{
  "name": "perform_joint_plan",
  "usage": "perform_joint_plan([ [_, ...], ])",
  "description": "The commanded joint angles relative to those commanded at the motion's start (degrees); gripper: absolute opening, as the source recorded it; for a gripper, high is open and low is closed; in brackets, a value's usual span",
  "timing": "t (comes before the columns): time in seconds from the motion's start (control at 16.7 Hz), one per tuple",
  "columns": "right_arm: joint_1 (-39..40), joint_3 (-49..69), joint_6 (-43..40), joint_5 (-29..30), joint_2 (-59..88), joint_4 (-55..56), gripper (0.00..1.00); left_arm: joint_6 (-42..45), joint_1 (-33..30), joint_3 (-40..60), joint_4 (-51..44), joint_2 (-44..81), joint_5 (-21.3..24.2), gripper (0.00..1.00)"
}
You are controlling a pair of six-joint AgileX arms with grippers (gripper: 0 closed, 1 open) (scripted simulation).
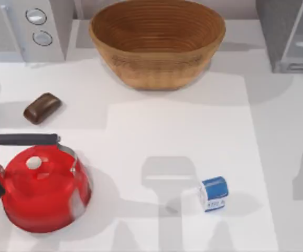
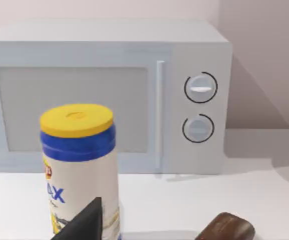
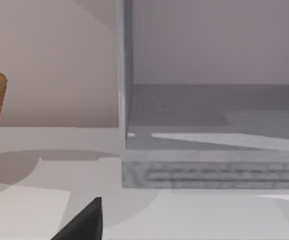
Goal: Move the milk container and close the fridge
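Small blue-topped white milk container (image 1: 213, 193): standing untouched on the table, well apart from my jaws; whether those are released or clenched, I cannot tell. Dark grey speckled fridge (image 3: 209, 130): open ahead of my right wrist. Step in hand, as I judge: reach and grasp the carton first.

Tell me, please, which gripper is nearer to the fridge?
Right. The right gripper faces the open fridge close by; the left gripper is across the table, by the microwave.

The white worktop (image 1: 157, 126) carries a woven basket (image 1: 157, 39) at the back, a microwave (image 1: 28, 29) back left, the fridge (image 1: 290, 34) back right, a brown bar (image 1: 42, 108), a red kettle (image 1: 41, 186) and the milk container (image 1: 214, 193).
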Motion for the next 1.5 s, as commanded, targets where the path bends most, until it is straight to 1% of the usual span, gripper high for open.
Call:
perform_joint_plan([
  [0.18,0.8,0.1,0.1,0.8,0.8,0.8,1.00,0.0,0.0,0.0,0.0,0.0,0.0,1.00],
  [0.24,2.0,0.2,0.1,2.0,2.0,2.0,1.00,0.0,0.0,0.0,0.0,0.0,0.0,1.00],
  [0.36,6.4,0.3,0.2,6.4,5.9,5.8,1.00,0.0,0.0,0.0,0.0,0.0,0.0,1.00],
  [0.54,16.4,0.6,0.4,16.5,14.3,13.8,1.00,0.0,0.0,0.0,0.0,0.0,0.0,1.00],
  [0.9,39.7,1.1,0.7,39.8,32.8,31.3,1.00,0.0,0.0,0.0,0.0,0.0,0.0,1.00],
  [1.08,48.2,1.3,0.9,48.4,39.9,37.9,1.00,0.0,0.0,0.0,0.0,0.0,0.0,1.00],
  [1.26,52.5,1.4,1.0,52.8,43.7,41.5,1.00,0.0,0.0,0.0,0.0,0.0,0.0,1.00],
  [1.5,52.9,1.4,1.0,53.2,44.0,41.8,1.00,0.0,0.0,0.0,0.0,0.0,0.0,1.00],
])
